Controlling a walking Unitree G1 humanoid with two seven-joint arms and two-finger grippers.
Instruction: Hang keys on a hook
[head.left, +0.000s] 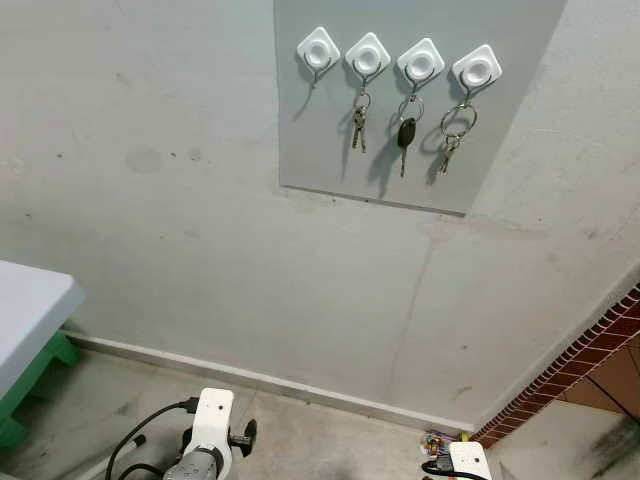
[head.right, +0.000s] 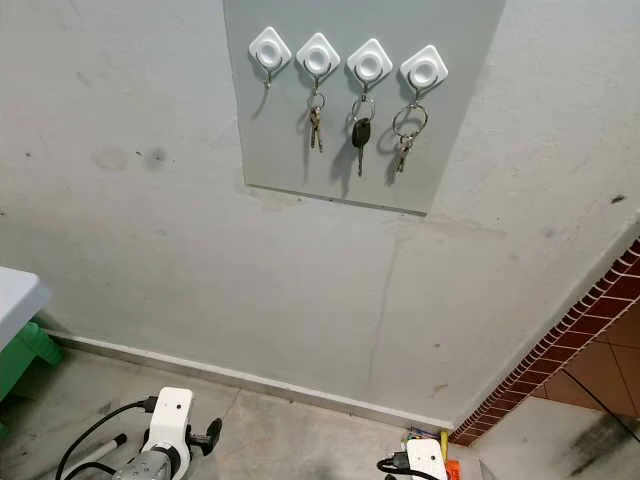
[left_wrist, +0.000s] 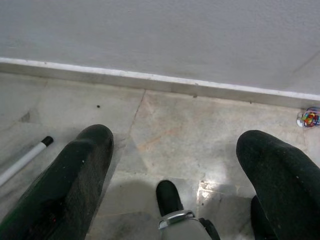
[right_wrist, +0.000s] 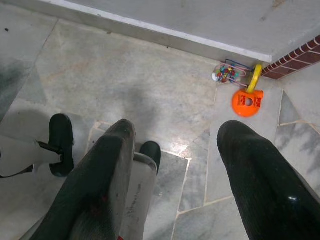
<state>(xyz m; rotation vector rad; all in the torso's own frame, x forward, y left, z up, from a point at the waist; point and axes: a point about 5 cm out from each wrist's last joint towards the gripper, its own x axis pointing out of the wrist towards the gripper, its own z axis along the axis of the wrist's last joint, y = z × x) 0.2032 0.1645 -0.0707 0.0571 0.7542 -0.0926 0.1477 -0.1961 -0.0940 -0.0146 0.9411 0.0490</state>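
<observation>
Four white diamond-shaped hooks sit in a row on a grey panel (head.left: 330, 150) high on the wall. The leftmost hook (head.left: 318, 48) carries nothing. A small key bunch (head.left: 359, 125) hangs from the second, a black-headed key (head.left: 405, 135) from the third, and a ring with keys (head.left: 455, 130) from the fourth. Both arms hang low by the floor, the left arm (head.left: 205, 440) and the right arm (head.left: 465, 462). My left gripper (left_wrist: 175, 137) is open over the floor tiles, holding nothing. My right gripper (right_wrist: 177, 127) is open too, with nothing between its fingers.
A white table stands over a green stool at the left. A red brick wall (head.left: 580, 360) runs along the right. An orange toy (right_wrist: 247, 100) and a small colourful object (right_wrist: 227, 74) lie by the skirting. A white table leg rests on the floor.
</observation>
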